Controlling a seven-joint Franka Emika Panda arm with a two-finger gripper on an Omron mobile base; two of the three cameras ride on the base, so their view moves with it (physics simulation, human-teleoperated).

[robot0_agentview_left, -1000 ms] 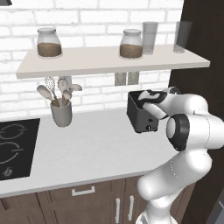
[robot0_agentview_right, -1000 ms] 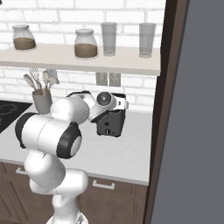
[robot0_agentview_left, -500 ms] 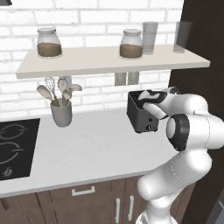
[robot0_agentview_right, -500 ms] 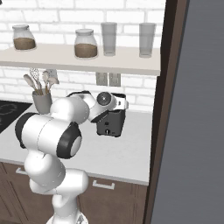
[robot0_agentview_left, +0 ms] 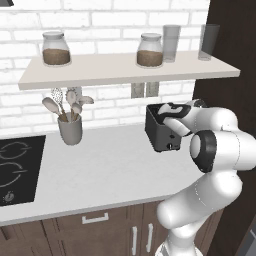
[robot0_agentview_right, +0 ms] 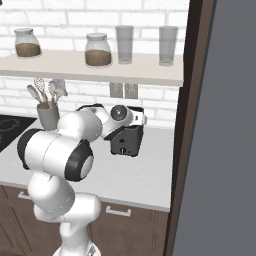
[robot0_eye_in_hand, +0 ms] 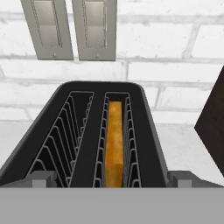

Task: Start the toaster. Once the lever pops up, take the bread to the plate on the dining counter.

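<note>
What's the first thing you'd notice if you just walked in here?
The big white robot arm bends over the dark toaster on the pale counter. A golden slice of bread stands in the toaster's right slot in the hand view, and the open gripper hangs just above it. Two jars and two glasses stand on the shelf above.

Open tabletop (robot0_agentview_left: 105, 165) is left before the toaster (robot0_agentview_left: 161, 131), as far as the utensil holder (robot0_agentview_left: 70, 129). Passage above is limited by the shelf (robot0_agentview_left: 125, 70) (with jars and glasses), and rightward by a dark panel (robot0_agentview_right: 192, 125).
</note>
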